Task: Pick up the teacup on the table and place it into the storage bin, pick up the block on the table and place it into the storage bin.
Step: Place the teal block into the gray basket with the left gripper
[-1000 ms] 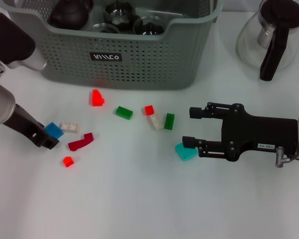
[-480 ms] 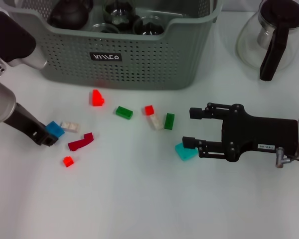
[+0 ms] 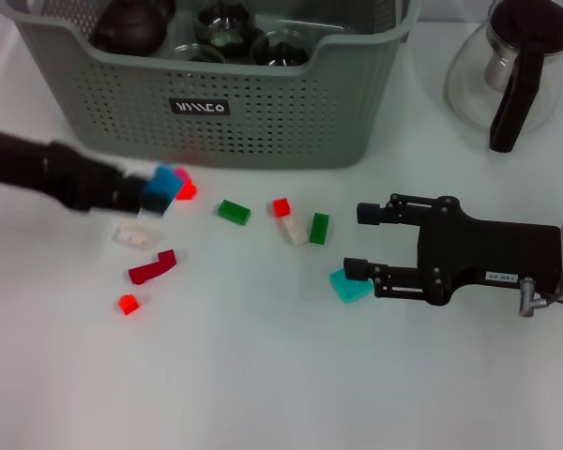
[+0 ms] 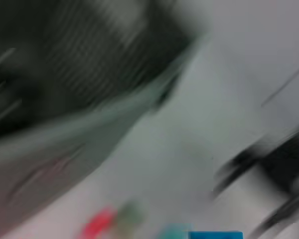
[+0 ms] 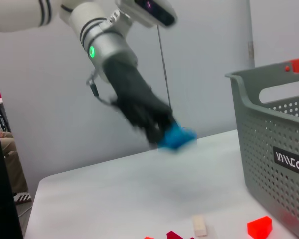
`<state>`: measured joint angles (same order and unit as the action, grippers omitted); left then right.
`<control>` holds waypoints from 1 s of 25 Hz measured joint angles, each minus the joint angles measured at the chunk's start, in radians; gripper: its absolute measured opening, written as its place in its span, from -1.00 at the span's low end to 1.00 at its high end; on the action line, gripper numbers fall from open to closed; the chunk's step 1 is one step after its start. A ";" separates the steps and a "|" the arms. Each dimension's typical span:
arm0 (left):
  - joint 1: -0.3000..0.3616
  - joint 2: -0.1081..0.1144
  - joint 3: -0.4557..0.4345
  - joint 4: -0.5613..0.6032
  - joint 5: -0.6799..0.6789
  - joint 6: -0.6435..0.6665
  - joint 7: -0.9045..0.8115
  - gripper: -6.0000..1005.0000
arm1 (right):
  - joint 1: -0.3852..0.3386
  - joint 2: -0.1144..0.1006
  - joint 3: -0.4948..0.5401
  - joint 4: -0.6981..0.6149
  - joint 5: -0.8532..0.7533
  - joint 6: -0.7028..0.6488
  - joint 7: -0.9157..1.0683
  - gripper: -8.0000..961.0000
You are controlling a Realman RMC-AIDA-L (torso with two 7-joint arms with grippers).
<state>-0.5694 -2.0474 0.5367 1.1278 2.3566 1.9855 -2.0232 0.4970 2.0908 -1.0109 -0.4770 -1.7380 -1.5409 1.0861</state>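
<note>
My left gripper (image 3: 148, 193) is shut on a blue block (image 3: 161, 186) and holds it above the table, just in front of the grey-green storage bin (image 3: 291, 112). The right wrist view shows that block (image 5: 177, 137) well off the surface, with the bin (image 5: 274, 144) to one side. Glass teacups (image 3: 220, 23) and a dark teapot (image 3: 131, 23) lie inside the bin. My right gripper (image 3: 361, 241) hangs open above the table to the right, its lower finger over a teal block (image 3: 349, 286).
Loose blocks lie in front of the bin: green (image 3: 233, 212), small red (image 3: 281, 206), white (image 3: 294, 230), green (image 3: 318, 228), dark red (image 3: 152, 267), red (image 3: 128, 303), white (image 3: 131, 234). A glass carafe (image 3: 507, 70) stands at the back right.
My left arm has lifted the blue block off the table and swung it right and up toward the bin's front. The right arm has not moved.
</note>
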 joint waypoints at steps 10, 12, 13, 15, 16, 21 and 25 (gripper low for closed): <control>-0.098 0.167 -0.095 -0.485 -0.548 -0.112 -0.084 -0.20 | 0.006 0.000 0.000 0.000 0.000 -0.002 0.000 0.55; -0.137 0.172 -0.033 -0.421 -0.496 -0.228 -0.164 -0.20 | 0.009 0.001 0.000 0.000 0.000 -0.001 0.000 0.55; -0.167 0.181 0.026 -0.390 -0.442 -0.307 -0.216 -0.20 | 0.009 0.001 0.000 0.000 0.000 0.000 0.001 0.55; -0.214 0.195 0.114 -0.360 -0.354 -0.407 -0.289 -0.19 | 0.010 0.002 0.000 0.000 0.000 0.001 0.001 0.55; -0.247 0.203 0.170 -0.348 -0.285 -0.458 -0.337 -0.19 | 0.010 0.002 0.000 0.000 0.000 0.001 0.001 0.55; -0.387 0.187 0.371 -0.326 0.103 -0.607 -0.512 -0.19 | 0.012 0.004 0.000 0.000 0.000 0.003 0.001 0.55; -0.447 0.109 0.419 -0.316 0.337 -0.691 -0.559 -0.19 | 0.013 0.004 0.000 0.000 0.002 0.004 0.002 0.55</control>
<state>-1.0168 -1.9384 0.9552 0.8119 2.6933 1.2948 -2.5826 0.5105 2.0947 -1.0109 -0.4771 -1.7363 -1.5369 1.0876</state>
